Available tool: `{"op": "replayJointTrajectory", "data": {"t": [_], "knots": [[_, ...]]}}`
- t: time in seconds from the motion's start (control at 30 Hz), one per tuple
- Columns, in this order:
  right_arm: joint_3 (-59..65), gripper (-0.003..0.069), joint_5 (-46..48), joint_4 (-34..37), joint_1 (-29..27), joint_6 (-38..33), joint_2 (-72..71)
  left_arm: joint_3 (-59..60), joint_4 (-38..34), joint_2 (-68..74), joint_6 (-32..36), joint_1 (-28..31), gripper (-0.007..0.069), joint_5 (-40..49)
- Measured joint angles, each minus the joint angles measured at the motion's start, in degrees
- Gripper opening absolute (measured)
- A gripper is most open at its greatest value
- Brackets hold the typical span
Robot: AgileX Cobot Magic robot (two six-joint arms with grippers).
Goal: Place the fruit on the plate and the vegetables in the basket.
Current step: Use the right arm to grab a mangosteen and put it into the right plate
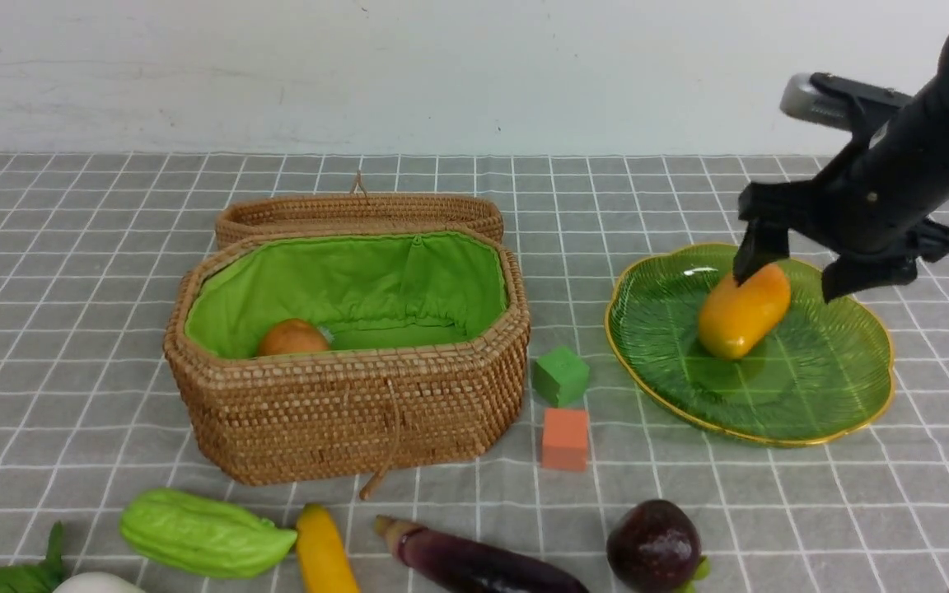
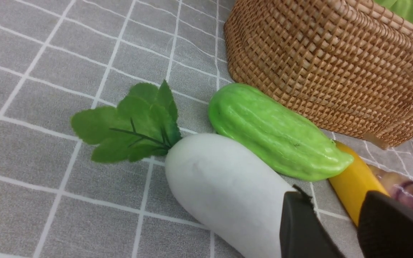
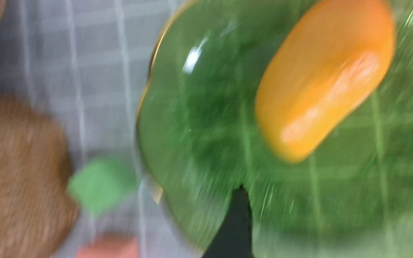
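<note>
Grey checked cloth point(image 1: 71, 247) underlies the scene; the plump orange-yellow mango point(image 1: 742, 311) lies on the ribbed green glass plate point(image 1: 812, 395), below the wide-spread, empty jaws of the right gripper point(image 1: 789, 284). Close to the white leafy radish point(image 2: 224, 190), the left gripper point(image 2: 335, 218) hangs with jaws slightly apart, holding nothing.
</note>
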Motion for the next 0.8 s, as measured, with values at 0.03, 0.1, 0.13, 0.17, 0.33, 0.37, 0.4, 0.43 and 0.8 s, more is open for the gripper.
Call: {"op": "replayJointTrajectory", "data": {"t": [0.03, 0.1, 0.13, 0.17, 0.33, 0.37, 0.4, 0.43, 0.8], "knots": [[2.4, 0.0633, 0.6, -0.1, 1.8, -0.3, -1.5, 0.0, 0.0, 0.0, 0.0, 0.0, 0.0239, 0.0], [4.6, 0.0631, 1.0, -0.4, 4.2, -0.8, -2.9, 0.0, 0.0, 0.0, 0.0, 0.0, 0.0239, 0.0], [7.8, 0.0629, 1.2, -0.8, 7.0, -1.1, -4.3, 0.0, 0.0, 0.0, 0.0, 0.0, 0.0239, 0.0], [8.7, 0.0629, 1.2, -0.8, 7.8, -1.1, -4.7, 0.0, 0.0, 0.0, 0.0, 0.0, 0.0239, 0.0], [19.0, 0.0624, 0.1, -1.5, 16.5, -1.2, -9.2, 0.0, 0.0, 0.0, 0.0, 0.0, 0.0239, 0.0], [20.2, 0.0624, -0.6, -1.7, 17.8, -1.2, -9.7, 0.0, 0.0, 0.0, 0.0, 0.0, 0.0239, 0.0], [21.3, 0.0623, -1.5, -1.9, 19.2, -1.2, -9.9, 0.0, 0.0, 0.0, 0.0, 0.0, 0.0239, 0.0], [21.6, 0.0623, -1.5, -1.9, 19.6, -1.2, -9.9, 0.0, 0.0, 0.0, 0.0, 0.0, 0.0239, 0.0], [23.6, 0.0593, -6.0, -5.6, 22.4, -1.3, -5.6, 0.0, 0.0, 0.0, 0.0, 0.0, 0.0239, 0.0]]}}
